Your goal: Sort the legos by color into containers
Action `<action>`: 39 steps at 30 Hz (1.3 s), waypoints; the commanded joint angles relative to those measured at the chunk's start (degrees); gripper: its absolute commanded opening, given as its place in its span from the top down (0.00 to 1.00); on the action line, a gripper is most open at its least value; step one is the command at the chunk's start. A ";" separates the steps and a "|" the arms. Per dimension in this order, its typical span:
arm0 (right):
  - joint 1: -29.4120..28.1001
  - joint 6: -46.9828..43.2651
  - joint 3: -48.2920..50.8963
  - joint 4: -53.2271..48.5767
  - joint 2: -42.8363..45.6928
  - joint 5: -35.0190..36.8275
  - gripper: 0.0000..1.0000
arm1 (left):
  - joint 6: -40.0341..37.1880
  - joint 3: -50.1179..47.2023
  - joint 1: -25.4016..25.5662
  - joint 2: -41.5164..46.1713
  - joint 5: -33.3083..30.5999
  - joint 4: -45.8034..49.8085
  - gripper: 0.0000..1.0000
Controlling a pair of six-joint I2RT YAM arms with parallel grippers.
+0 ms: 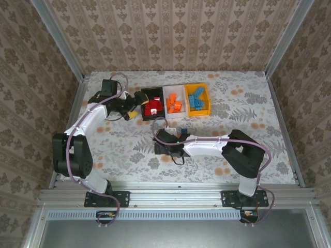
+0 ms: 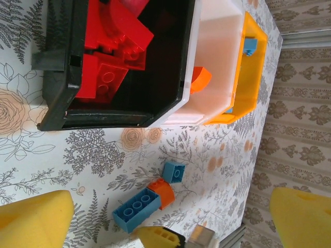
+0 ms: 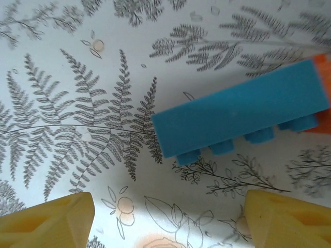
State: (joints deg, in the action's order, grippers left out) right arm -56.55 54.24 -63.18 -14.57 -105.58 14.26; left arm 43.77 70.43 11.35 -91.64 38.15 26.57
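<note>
Three joined containers stand at the back: a black bin [image 1: 144,92] [image 2: 59,98] holding red legos [image 2: 111,57], a white bin [image 1: 166,91] [image 2: 217,62] with orange ones [image 2: 199,80], and a yellow-orange bin [image 1: 207,93] [image 2: 248,82] with blue ones [image 1: 196,101]. On the table lie a long blue lego [image 2: 136,209] [image 3: 243,111], an orange lego [image 2: 164,192] touching it, and a small blue lego [image 2: 174,172]. My right gripper [image 1: 166,138] [image 3: 168,206] is open just short of the long blue lego, nothing between its fingers. My left gripper [image 1: 137,105] [image 2: 170,206] hangs open beside the black bin.
The flowered tablecloth [image 1: 248,119] has free room to the right and along the front. Metal rails [image 1: 279,51] and patterned walls close in the table on three sides. The right arm [image 1: 217,144] lies across the middle.
</note>
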 commanded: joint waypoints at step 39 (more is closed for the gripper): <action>6.60 -7.73 -14.25 -1.92 -11.39 12.74 0.75 | 2.19 -0.54 -1.77 2.15 0.96 -1.31 0.01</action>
State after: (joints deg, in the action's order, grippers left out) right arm -49.21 47.86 -78.81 -17.45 -119.31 25.56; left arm 45.08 70.41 9.98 -91.26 38.20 26.15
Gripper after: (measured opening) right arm 0.270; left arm 0.988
